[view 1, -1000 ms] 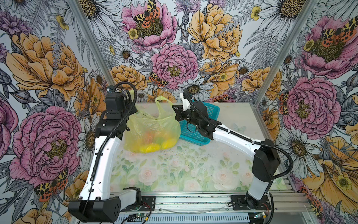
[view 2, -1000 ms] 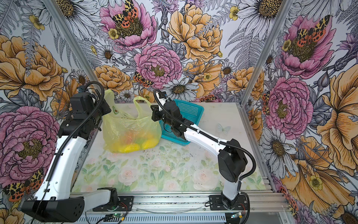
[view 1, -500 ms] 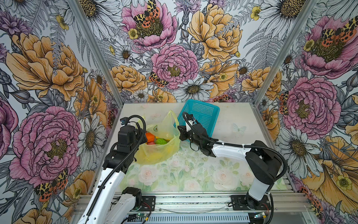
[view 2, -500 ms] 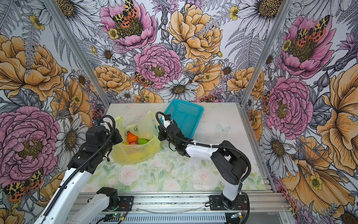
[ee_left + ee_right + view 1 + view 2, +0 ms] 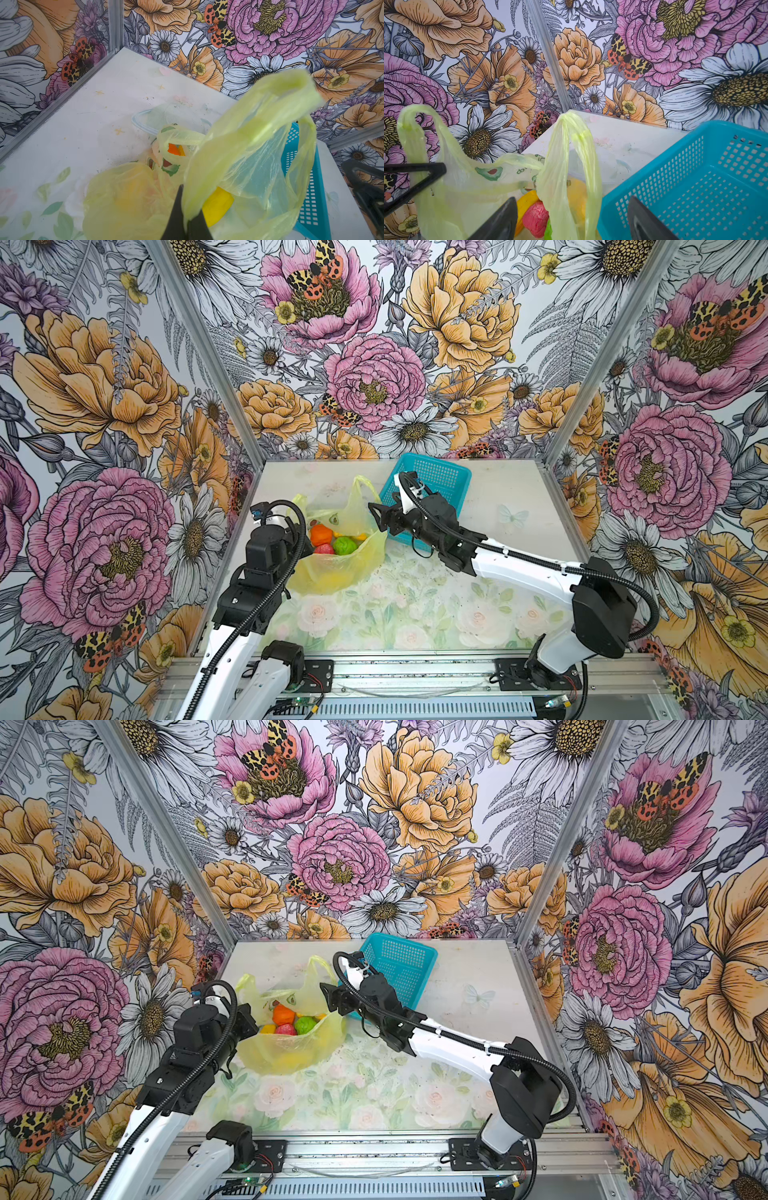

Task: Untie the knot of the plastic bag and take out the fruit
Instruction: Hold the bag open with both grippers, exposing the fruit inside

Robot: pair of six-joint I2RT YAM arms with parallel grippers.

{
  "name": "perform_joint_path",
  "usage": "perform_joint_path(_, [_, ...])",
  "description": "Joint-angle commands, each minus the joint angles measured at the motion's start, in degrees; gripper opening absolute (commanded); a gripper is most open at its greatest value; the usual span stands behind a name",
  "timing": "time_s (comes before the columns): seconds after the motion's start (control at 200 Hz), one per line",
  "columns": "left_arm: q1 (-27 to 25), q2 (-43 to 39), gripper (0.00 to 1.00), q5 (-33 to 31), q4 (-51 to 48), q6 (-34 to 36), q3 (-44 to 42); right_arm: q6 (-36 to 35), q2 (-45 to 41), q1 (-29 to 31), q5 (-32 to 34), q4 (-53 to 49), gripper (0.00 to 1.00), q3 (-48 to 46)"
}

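Top views: we log plastic bag [image 5: 336,572] mouth-up on table [image 5: 415,605], just left of teal basket [image 5: 442,481] — fruit [image 5: 332,541] inside.
Left wrist: left gripper [image 5: 187,217] pinches bag film.
Right wrist: right gripper [image 5: 573,199] jaws wide — handle loop [image 5: 569,145] seen between them; we cannot tell contact.

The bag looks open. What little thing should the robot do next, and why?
Probably close the open right gripper on the plastic bag's right handle loop. The handle loops stand apart, untied, the left gripper pinches the rim, holding the mouth open, and that loop stands between the right jaws.
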Motion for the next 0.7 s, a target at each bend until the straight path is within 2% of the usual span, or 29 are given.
perform_joint_path(0.0, [-0.4,-0.4,0.0,-2.5,-0.5,-0.6,-0.8,-2.1,4.9,-0.5,-1.8,-7.5,0.84,5.4])
perform_joint_path(0.1, [-0.3,0.2,0.0,-3.6,-0.5,-0.4,-0.6,-1.7,8.9,-1.0,0.6,-10.7,0.82,9.8])
perform_joint_path(0.18, [-0.4,0.4,0.0,-3.9,-0.6,-0.4,-0.6,-2.1,10.2,-1.4,0.8,-10.9,0.75,11.1])
perform_joint_path(0.27, [-0.5,-0.7,0.0,-4.8,-0.5,-0.8,-2.1,-3.1,10.2,-1.6,0.9,-8.2,0.49,10.1])
perform_joint_path(0.31, [-0.5,-1.4,0.0,-5.8,-0.5,-0.7,-2.7,-3.4,9.9,-1.6,0.8,-7.0,0.28,9.5])
perform_joint_path(0.38, [-0.4,-2.0,0.0,-8.0,-0.7,0.2,-3.1,-3.8,8.8,-1.7,0.1,-5.8,0.0,8.5])
perform_joint_path(0.54, [1.4,-0.6,0.0,-13.9,-3.4,0.6,-0.8,-4.6,3.3,-1.4,-3.3,-1.3,0.0,2.3])
perform_joint_path(0.57, [1.8,-0.8,0.03,-15.0,-3.6,0.3,-0.6,-4.5,2.0,-1.4,-3.4,0.0,0.0,0.4])
perform_joint_path(0.63, [2.5,-1.9,0.14,-17.0,-4.6,-0.7,0.1,-4.2,-0.7,-1.3,-3.7,2.6,0.0,-3.6])
perform_joint_path(0.696, [3.3,-4.0,0.34,-17.5,-4.7,-1.3,0.9,-4.2,-3.0,-1.1,-4.3,4.8,0.0,-7.1])
